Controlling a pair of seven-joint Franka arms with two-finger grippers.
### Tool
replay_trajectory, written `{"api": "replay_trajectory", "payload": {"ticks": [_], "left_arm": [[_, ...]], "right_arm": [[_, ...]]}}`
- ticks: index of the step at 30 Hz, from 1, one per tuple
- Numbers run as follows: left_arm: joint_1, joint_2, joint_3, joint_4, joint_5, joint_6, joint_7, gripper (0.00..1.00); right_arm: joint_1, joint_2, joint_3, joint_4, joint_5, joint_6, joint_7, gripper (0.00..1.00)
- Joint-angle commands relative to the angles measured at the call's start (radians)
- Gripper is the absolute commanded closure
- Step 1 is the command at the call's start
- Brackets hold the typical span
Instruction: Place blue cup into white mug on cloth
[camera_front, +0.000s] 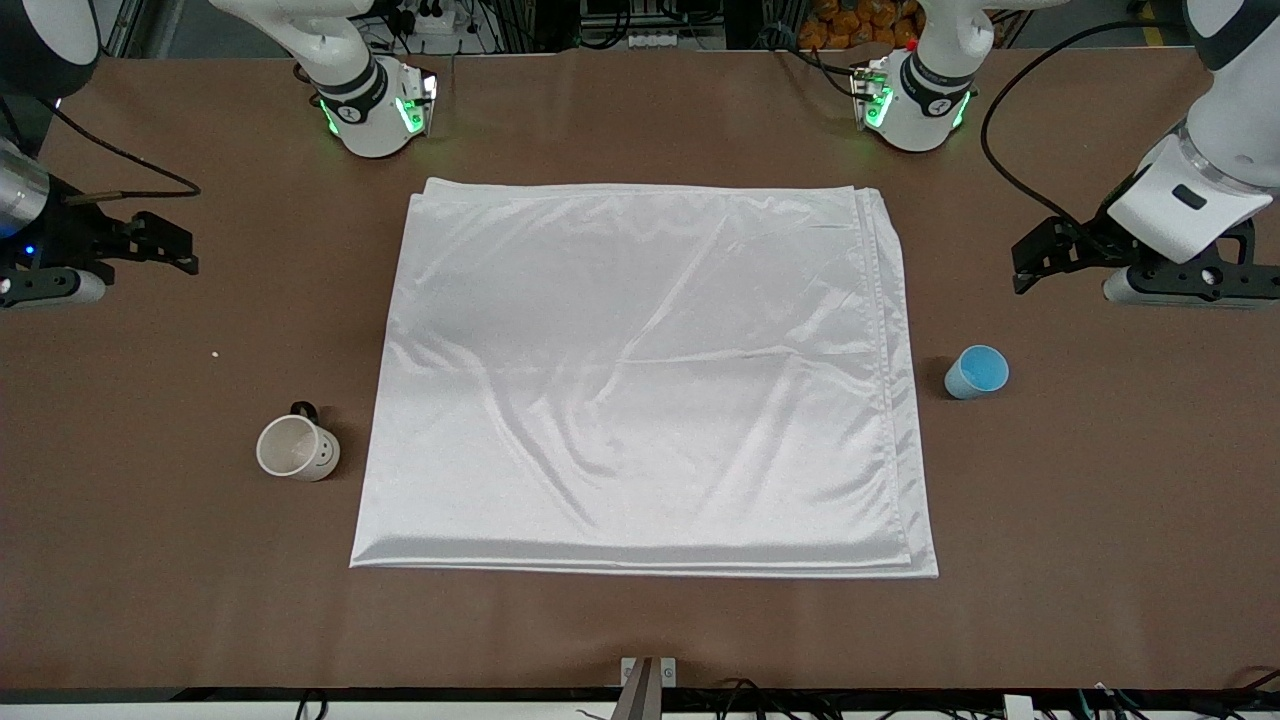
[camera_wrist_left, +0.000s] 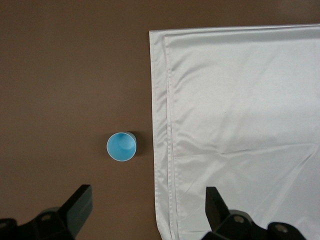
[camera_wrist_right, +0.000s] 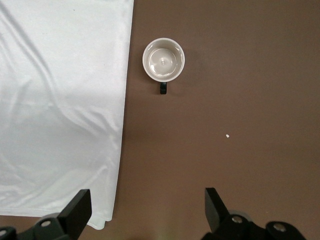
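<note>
The cloth (camera_front: 640, 380) lies flat in the middle of the table. The blue cup (camera_front: 976, 371) stands upright on the bare table beside the cloth's edge at the left arm's end; it also shows in the left wrist view (camera_wrist_left: 121, 147). The white mug (camera_front: 297, 448) stands upright on the bare table beside the cloth at the right arm's end, also in the right wrist view (camera_wrist_right: 163, 60). My left gripper (camera_front: 1030, 262) hangs open and empty over the table, apart from the cup. My right gripper (camera_front: 175, 245) hangs open and empty, apart from the mug.
The two arm bases (camera_front: 375, 110) (camera_front: 915, 100) stand at the table's edge farthest from the front camera. A tiny white crumb (camera_front: 214, 353) lies on the table near the mug. A small metal bracket (camera_front: 648, 680) sits at the nearest table edge.
</note>
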Motion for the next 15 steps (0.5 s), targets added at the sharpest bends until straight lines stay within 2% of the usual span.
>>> {"api": "replay_trajectory", "payload": {"ticks": [1,15], "left_arm": [[0.015,0.003,-0.011,0.012,-0.017,-0.013,0.028,0.0],[0.017,0.005,-0.009,0.009,-0.011,-0.012,0.062,0.0]], "right_arm": [[-0.01,-0.017,0.008,-0.003,-0.005,-0.014,0.04,0.0],[-0.011,-0.019,0.002,-0.003,0.021,-0.013,0.042,0.0]]}}
